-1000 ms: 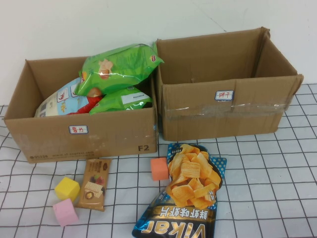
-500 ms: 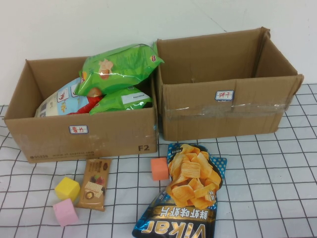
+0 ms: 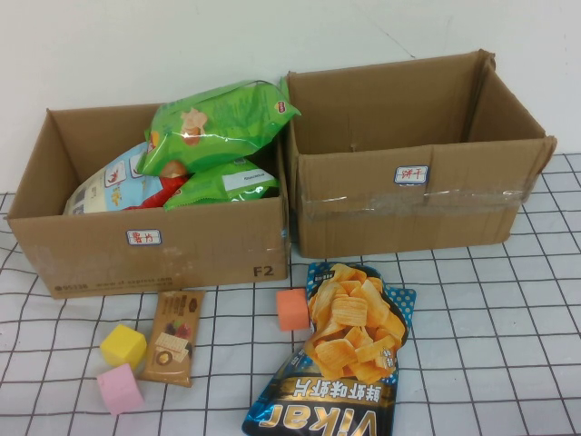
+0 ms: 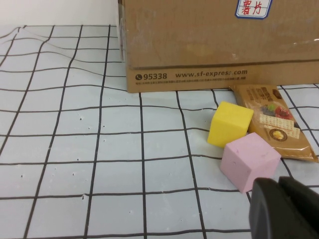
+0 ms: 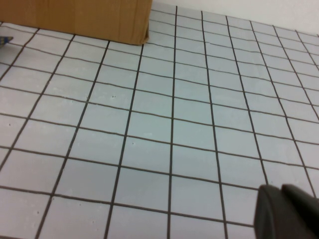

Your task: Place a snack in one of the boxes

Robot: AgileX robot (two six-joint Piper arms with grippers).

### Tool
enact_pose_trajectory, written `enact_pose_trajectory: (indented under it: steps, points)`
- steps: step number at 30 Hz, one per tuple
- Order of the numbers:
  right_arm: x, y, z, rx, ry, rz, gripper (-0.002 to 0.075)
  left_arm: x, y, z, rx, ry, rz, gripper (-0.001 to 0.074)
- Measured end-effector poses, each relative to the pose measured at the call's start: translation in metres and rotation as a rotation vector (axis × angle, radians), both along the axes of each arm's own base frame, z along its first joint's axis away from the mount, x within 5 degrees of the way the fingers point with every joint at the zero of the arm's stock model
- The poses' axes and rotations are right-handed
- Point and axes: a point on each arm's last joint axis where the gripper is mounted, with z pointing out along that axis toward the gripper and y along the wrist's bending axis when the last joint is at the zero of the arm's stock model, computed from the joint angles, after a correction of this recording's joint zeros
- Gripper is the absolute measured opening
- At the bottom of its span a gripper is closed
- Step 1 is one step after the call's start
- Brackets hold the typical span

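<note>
Nothing's grabbed yet. Right box (image 3: 413,154) looks empty, left box (image 3: 145,227) is full, so I'd fill the right. Chip bag (image 3: 340,350) lies flat on the tabletop (image 3: 490,345) before it. Left gripper (image 4: 284,206) and right gripper (image 5: 286,211) hover low, fingers together, holding nothing.

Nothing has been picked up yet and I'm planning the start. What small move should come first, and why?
Probably ease the left pincer toward the brown snack pack. It lies flat beside the yellow cube, in front of the left box; the right pincer faces only bare cloth.
</note>
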Motion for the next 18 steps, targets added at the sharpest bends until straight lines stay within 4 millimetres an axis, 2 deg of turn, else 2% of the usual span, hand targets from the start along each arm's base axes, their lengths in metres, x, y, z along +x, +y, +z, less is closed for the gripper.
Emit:
enact_pose_trajectory:
  steps: [13, 18]
  points:
    - [0.0000, -0.0001, 0.0000, -0.002, 0.000, 0.000, -0.0001, 0.0001, 0.0006, 0.0002, 0.018, -0.005, 0.002, -0.0002]
    - [0.0005, 0.0000, 0.0014, -0.009, -0.016, 0.003, -0.0001, 0.0019, 0.0005, 0.0025, 0.036, -0.063, -0.003, -0.0001]
